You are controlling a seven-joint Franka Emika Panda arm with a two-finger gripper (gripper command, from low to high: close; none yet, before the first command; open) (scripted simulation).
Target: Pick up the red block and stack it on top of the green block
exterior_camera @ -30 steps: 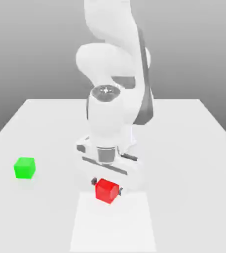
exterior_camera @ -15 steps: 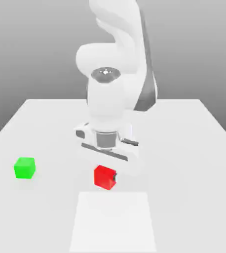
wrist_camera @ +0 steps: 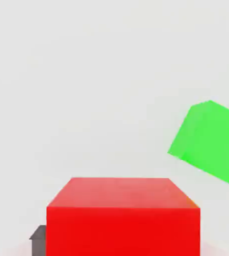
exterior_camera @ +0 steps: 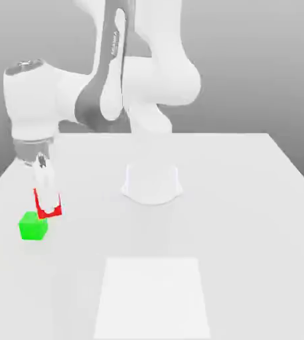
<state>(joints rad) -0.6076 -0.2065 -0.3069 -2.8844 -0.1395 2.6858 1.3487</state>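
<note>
Swinging across from the middle of the table (exterior_camera: 247, 199) toward the exterior view's left, the arm has carried the red block (exterior_camera: 48, 207) off the surface and over to the green block (exterior_camera: 33, 226). Its gripper (exterior_camera: 48, 202) is clamped on the red block, which hangs just above and slightly to one side of the green one, not yet centred. Holding it lifted clear likely keeps the two from knocking before it is lined up and lowered

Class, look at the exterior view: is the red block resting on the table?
No, the claw holds the red block off the table.
</note>
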